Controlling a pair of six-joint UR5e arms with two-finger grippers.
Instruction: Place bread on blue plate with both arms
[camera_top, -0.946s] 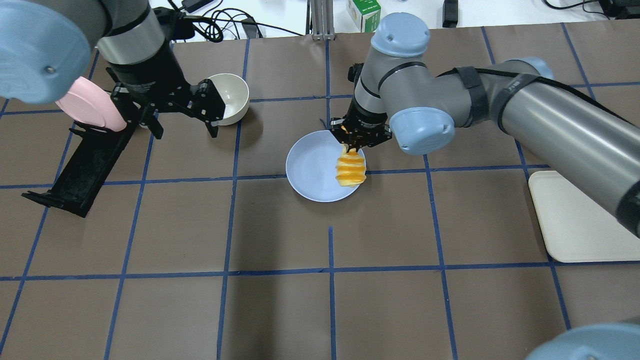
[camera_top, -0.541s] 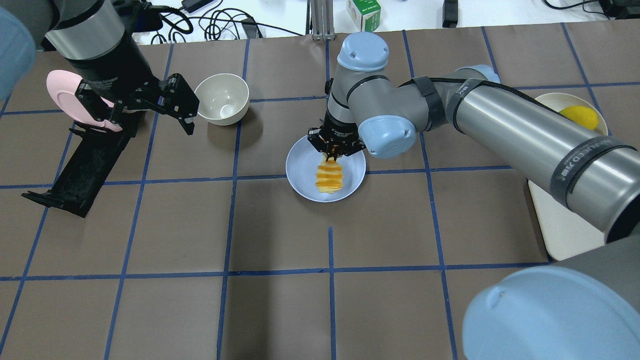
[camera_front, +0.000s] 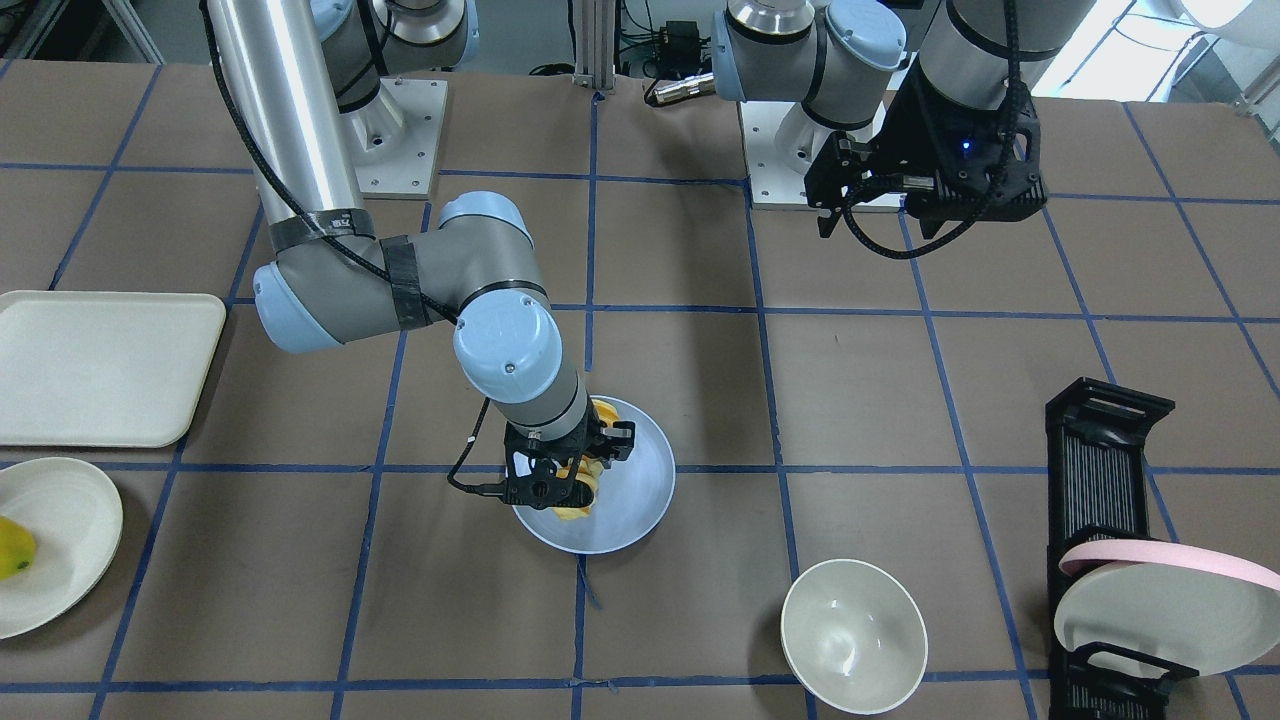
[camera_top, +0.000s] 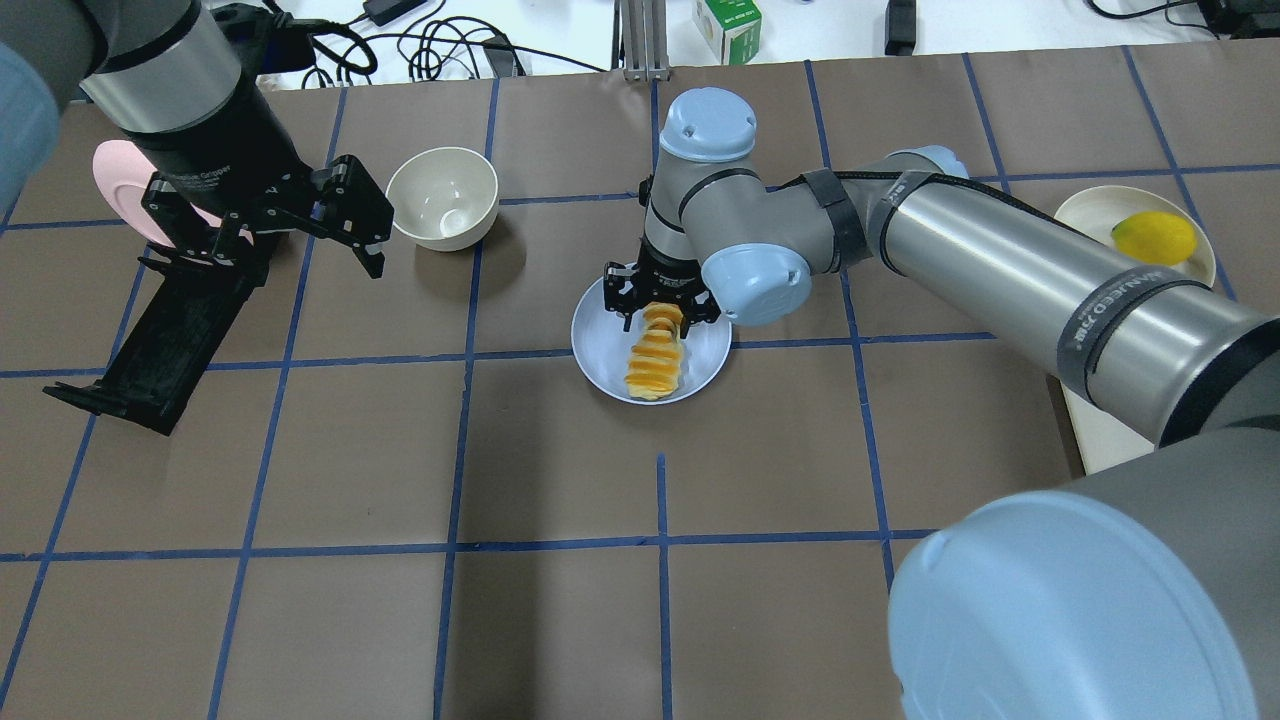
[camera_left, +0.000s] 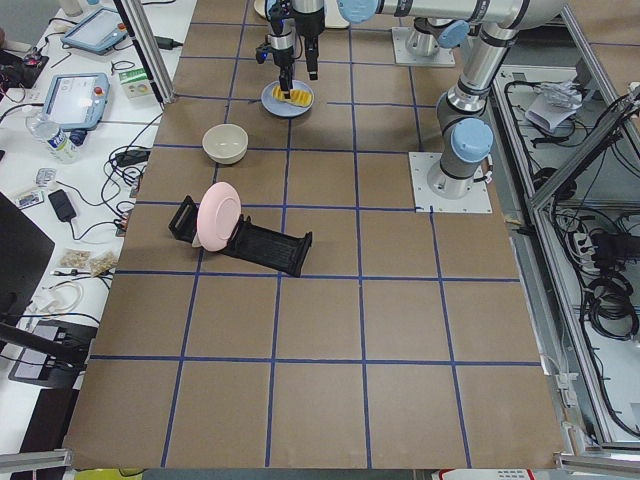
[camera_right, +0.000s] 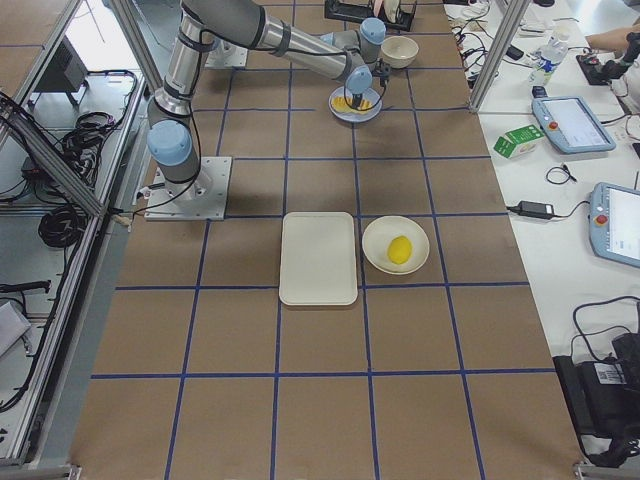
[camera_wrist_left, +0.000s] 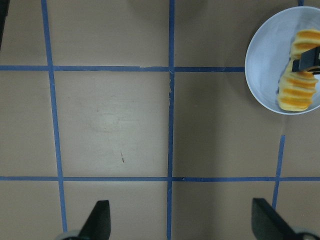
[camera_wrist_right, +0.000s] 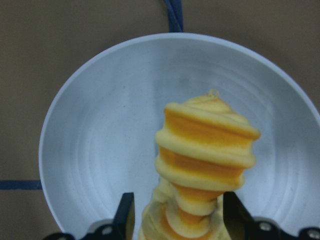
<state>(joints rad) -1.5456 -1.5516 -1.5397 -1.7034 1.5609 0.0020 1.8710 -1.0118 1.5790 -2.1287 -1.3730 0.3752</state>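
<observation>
The yellow-orange ridged bread (camera_top: 655, 365) lies in the pale blue plate (camera_top: 600, 340) at mid-table. It also shows in the front view (camera_front: 572, 512) and the left wrist view (camera_wrist_left: 297, 95). My right gripper (camera_top: 660, 305) hangs low over the plate's far side. Its jaws stand apart on either side of the bread's end (camera_wrist_right: 205, 145), so it is open. The plate fills the right wrist view (camera_wrist_right: 100, 140). My left gripper (camera_top: 315, 255) is open and empty, held high beside the bowl, well left of the plate (camera_wrist_left: 265, 60).
A cream bowl (camera_top: 442, 197) stands left of the plate. A pink-rimmed plate (camera_front: 1160, 600) leans in a black rack (camera_top: 160, 340) at the far left. A cream tray (camera_front: 100, 365) and a cream plate with a yellow fruit (camera_top: 1155, 238) are on the right.
My right gripper moved left over the plate, lowered the bread into it and opened its jaws. My left arm drew back to the left, away from the bowl.
</observation>
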